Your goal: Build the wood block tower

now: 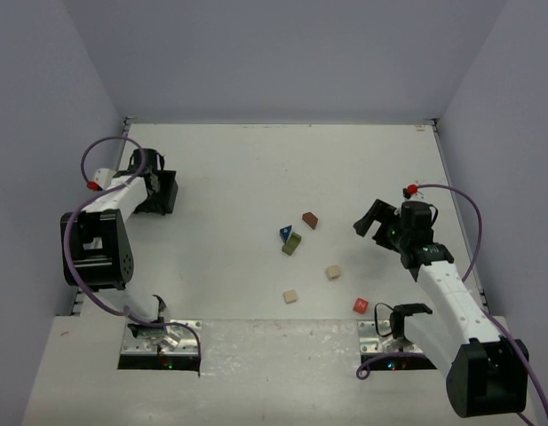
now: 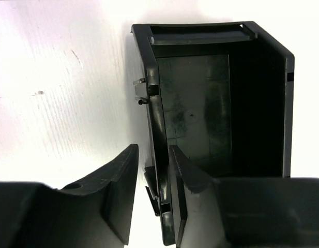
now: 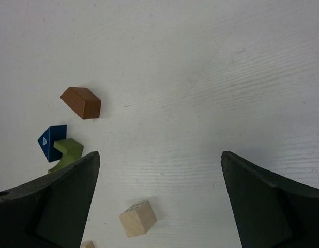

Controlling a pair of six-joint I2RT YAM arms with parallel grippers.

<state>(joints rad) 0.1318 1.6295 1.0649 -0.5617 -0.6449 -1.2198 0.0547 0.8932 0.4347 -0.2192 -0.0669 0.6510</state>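
The black tray [image 2: 200, 103] is an open box with a dark, shiny floor and low walls. One side wall stands between the two fingers [image 2: 115, 191] of the left gripper [image 2: 153, 152]. It is very close to the finger on the right of that view, and a thin strip of white shows beside the other finger. The rest of the tray reaches beyond the fingertips. The white table [image 3: 200, 77], with fine grain lines, lies under the right gripper [image 3: 160, 155] fingers.
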